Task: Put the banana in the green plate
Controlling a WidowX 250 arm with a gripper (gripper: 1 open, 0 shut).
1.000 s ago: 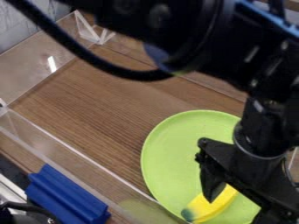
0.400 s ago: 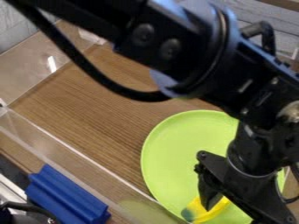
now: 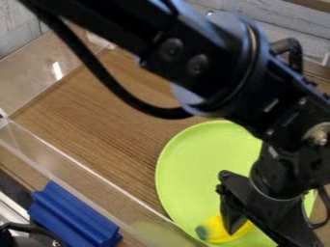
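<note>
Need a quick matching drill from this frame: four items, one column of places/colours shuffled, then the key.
Things:
1. banana
2. green plate
3. blue block
4. gripper

Descriptions:
A. lower left, off the plate, by the clear wall
B. black, fingers spread, right over the plate's lower edge
C. yellow, lying on the lime surface, partly hidden by the fingers
D. large round lime disc on the wooden tabletop

Pairs: 1-C, 2-D, 3-A, 4-B
</note>
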